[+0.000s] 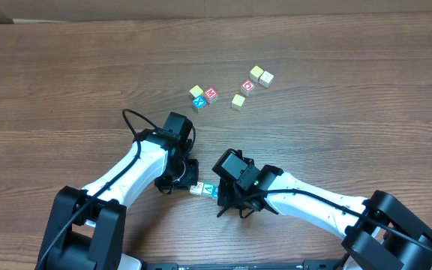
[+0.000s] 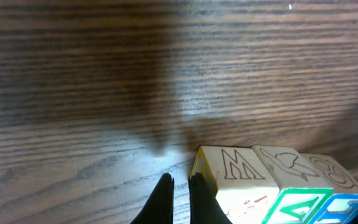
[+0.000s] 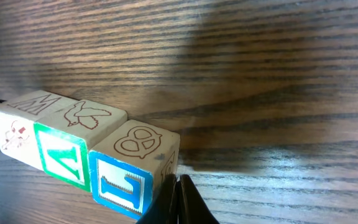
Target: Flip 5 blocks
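Two grippers bracketed a short row of blocks (image 1: 203, 189) near the front of the table (image 1: 66, 75), and both were closed with nothing between their fingers. The left gripper (image 2: 180, 194) stood just beside the end of the M block (image 2: 232, 171). The right gripper (image 3: 178, 200) stood just beside the blue-framed block (image 3: 135, 142) at the other end, and the green-framed block (image 3: 86, 117) sat pressed between those two. Whether either fingertip actually touched its block could not be told. The step in hand looked like pressing the row together from both ends, done by nudging with shut fingertips rather than by pinching. How many of the five flips were done could not be judged from the faces alone. The next move probably called for a tip set low against one end block's side and a slow push to close up the row, with the other arm bracing so the blocks did not slide along. Counted, ten blocks in all: three in the row and seven loose further back, a trio (image 1: 211, 94) to the left and a group of four (image 1: 248, 85) to the right, well apart from both arms.
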Available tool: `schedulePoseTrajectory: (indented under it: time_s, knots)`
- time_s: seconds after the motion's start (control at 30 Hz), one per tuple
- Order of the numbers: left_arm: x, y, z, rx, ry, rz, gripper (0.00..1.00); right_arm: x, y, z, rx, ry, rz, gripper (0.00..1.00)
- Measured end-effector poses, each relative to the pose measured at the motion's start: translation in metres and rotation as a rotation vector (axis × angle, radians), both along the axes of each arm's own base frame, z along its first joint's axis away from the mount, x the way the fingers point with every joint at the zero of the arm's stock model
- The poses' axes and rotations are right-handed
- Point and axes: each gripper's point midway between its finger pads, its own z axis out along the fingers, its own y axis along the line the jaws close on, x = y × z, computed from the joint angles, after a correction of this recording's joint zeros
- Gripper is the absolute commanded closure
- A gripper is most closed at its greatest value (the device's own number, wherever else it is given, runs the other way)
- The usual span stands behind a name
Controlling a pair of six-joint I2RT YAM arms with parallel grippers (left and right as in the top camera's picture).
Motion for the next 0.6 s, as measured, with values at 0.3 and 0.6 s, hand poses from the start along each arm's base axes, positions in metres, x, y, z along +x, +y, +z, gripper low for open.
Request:
schedulePoseTrajectory:
  time_s: [0.3, 0.6]
  knots:
    - [0.003, 0.002, -0.004, 0.013, -0.008, -0.014, 0.96, -0.002, 0.001, 0.0, 0.011, 0.029, -0.045, 0.96]
    - [0.007, -0.001, -0.016, 0.018, 0.021, -0.022, 0.96, -0.003, 0.002, 0.0, 0.014, 0.038, -0.059, 0.96]
